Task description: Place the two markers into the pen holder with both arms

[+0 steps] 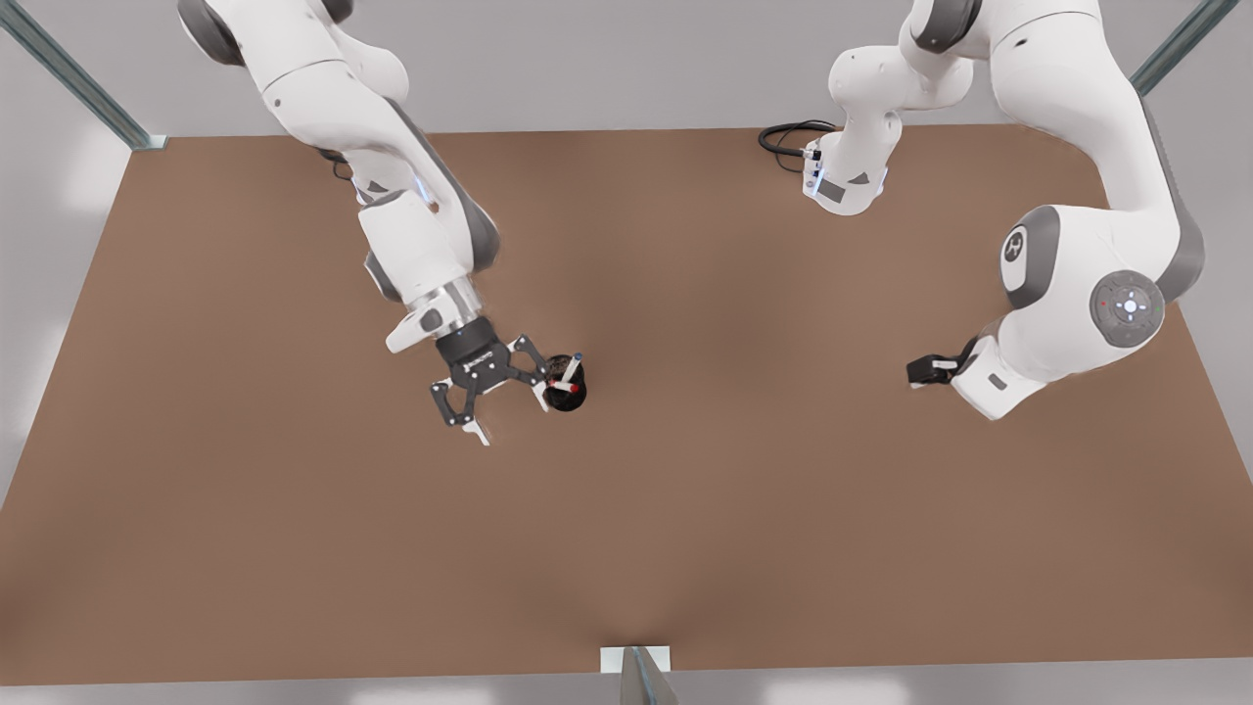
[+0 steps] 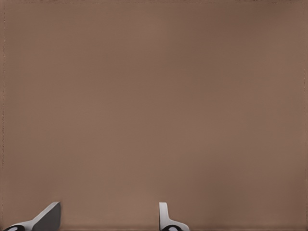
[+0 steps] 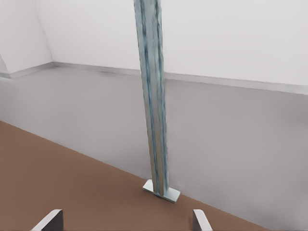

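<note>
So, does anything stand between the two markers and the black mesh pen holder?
Nothing visible: both white-barrelled markers already stand in the holder, beside the open right end effector; the left end effector waits apart.

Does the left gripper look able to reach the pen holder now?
Probably yes: bare table lies between the left gripper and holder; the open right gripper sits on its far side.

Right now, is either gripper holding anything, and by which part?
Nothing is held. The right gripper is open beside the pen holder, where the two markers stand. The left gripper is open over the table.
</note>
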You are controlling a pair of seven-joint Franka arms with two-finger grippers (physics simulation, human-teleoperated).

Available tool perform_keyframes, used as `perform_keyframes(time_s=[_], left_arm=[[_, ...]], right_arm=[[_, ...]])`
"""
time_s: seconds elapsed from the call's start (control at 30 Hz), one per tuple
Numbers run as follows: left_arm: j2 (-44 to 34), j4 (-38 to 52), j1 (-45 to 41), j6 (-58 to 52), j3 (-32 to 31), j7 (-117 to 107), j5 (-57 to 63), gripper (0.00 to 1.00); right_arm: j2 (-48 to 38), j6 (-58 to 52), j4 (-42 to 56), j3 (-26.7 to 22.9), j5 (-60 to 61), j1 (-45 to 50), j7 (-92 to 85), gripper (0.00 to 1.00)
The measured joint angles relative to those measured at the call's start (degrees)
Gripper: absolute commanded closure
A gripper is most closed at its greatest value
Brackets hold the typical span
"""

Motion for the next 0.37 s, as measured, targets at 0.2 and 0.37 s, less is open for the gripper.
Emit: perform_keyframes(time_s=[0.2,0.37], left_arm=[[-8.68,0.06,0.79,-2.92,0.15,1.90,0.25,0.00],[-8.39,0.09,0.13,-4.09,-0.05,3.20,1.59,0.00]], right_arm=[[-6.15,-49.12,15.13,-16.65,10.97,-5.73,-1.36,0.00],[1.45,-72.51,27.69,-13.68,13.28,-9.13,-4.41,0.00]])
